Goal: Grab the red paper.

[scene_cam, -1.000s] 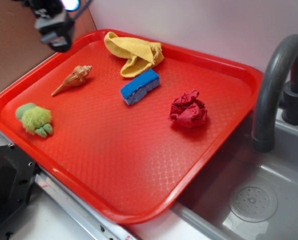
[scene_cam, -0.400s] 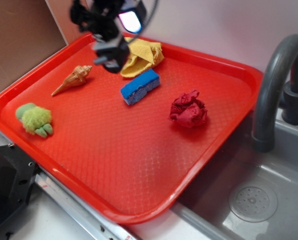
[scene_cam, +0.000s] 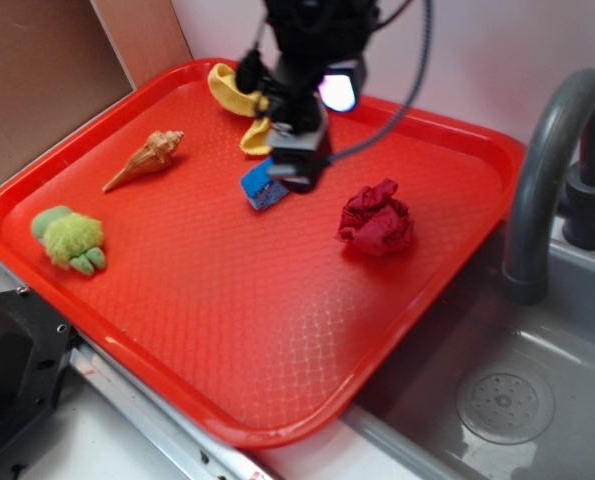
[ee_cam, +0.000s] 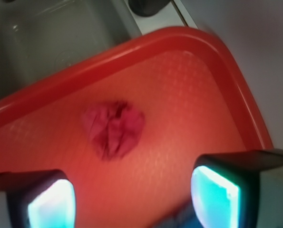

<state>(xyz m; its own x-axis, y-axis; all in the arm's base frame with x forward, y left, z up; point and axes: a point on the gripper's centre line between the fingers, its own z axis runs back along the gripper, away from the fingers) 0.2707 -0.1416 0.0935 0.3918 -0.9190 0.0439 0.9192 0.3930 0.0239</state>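
While the pincer [ee_cam: 134, 194] hangs above the blue sponge [scene_cam: 260, 186], its fingers stand apart. Nearby, untouched, the red paper [scene_cam: 377, 220] lies on the tray [scene_cam: 277, 340].

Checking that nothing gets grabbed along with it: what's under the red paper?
Only the red tray shows around the red paper, which rests on it alone. The patch directly beneath the wad is covered.
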